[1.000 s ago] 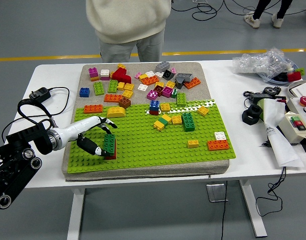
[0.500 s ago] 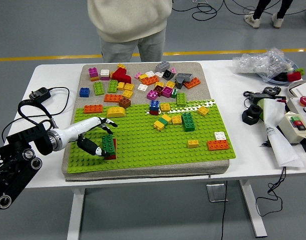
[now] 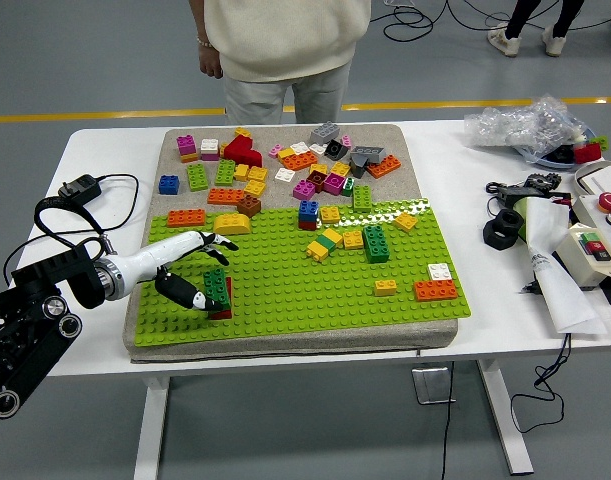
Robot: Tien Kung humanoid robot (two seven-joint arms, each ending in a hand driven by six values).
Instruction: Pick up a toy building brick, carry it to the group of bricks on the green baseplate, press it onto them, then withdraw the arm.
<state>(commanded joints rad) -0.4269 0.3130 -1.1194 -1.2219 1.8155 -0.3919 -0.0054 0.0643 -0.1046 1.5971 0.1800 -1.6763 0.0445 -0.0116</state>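
Table point(image 3: 465, 330), white, carries a grey mat point(image 3: 285, 345) with a green baseplate point(image 3: 295, 280) on its near part. A person point(image 3: 285, 50) stands at the far side. Loose bricks point(image 3: 285, 165) crowd the far mat. The left hand point(image 3: 190, 270) spreads thumb and fingers beside a green brick point(image 3: 218, 288) standing on a red brick point(image 3: 223, 312) at the baseplate's near left. No writing is legible.

Person point(image 3: 285, 40) — top edge cropped — above the chest.
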